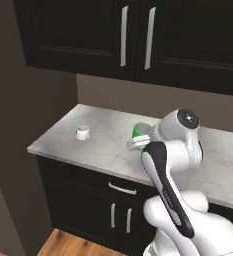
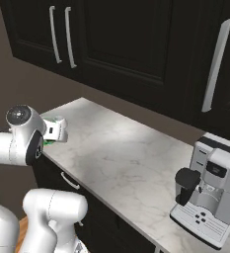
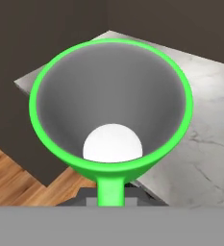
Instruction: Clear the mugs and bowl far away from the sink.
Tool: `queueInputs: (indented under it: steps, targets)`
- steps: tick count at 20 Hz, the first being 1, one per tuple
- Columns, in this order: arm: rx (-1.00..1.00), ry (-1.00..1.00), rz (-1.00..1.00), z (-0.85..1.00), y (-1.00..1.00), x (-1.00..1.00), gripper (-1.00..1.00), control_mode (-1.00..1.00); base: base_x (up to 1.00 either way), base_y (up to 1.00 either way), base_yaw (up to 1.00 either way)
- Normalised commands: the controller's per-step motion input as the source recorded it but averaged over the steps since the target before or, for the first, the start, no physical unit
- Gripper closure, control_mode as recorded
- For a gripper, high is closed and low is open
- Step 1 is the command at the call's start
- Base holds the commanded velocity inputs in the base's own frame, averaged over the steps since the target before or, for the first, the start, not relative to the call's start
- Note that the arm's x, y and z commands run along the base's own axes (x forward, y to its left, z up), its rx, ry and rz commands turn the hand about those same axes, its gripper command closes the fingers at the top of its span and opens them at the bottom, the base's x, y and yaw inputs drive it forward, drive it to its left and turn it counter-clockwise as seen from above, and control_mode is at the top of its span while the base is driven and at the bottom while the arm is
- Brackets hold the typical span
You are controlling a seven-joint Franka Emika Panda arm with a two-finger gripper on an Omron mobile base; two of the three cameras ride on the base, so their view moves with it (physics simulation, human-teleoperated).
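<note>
My gripper point(image 1: 137, 143) is shut on the bright green mug point(image 1: 137, 131), holding it just above the marble counter point(image 1: 100, 150). The hand view looks straight into the green mug point(image 3: 108, 53): its rim is wide, its inside grey, and its green handle runs down to the gripper point(image 3: 111, 194). In the right base view a sliver of the green mug point(image 2: 49, 142) shows under the white hand. The squat white mug point(image 1: 82, 132) stands upright near the counter's left end, well to the left of the gripper. The bowl and the sink are out of view.
A grey coffee machine point(image 2: 210, 195) stands on the counter at the far right. Dark upper cabinets point(image 1: 138, 35) hang above. The counter ends at a brown wall point(image 1: 18, 125) on the left, with wooden floor point(image 1: 63, 245) below its front edge.
</note>
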Motion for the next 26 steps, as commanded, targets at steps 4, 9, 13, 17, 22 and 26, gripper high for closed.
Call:
queueInputs:
  steps: [4,9,13,17,22,26]
  targets:
    - [0.00,0.00,0.00,-0.41,0.00,0.60,1.00,-1.00,0.00,0.00,0.00]
    - [0.00,0.00,0.00,-0.37,0.00,0.67,1.00,-1.00,0.00,0.00,0.00]
    - [0.00,0.00,0.00,-0.34,0.00,0.71,1.00,-1.00,0.00,0.00,0.00]
    - [0.00,0.00,0.00,-0.27,0.00,0.68,1.00,-1.00,0.00,0.00,0.00]
    - [0.00,0.00,0.00,-0.22,0.00,0.62,1.00,-1.00,0.00,0.00,0.00]
    - [0.00,0.00,0.00,-0.07,0.04,0.54,1.00,-1.00,0.00,0.00,0.00]
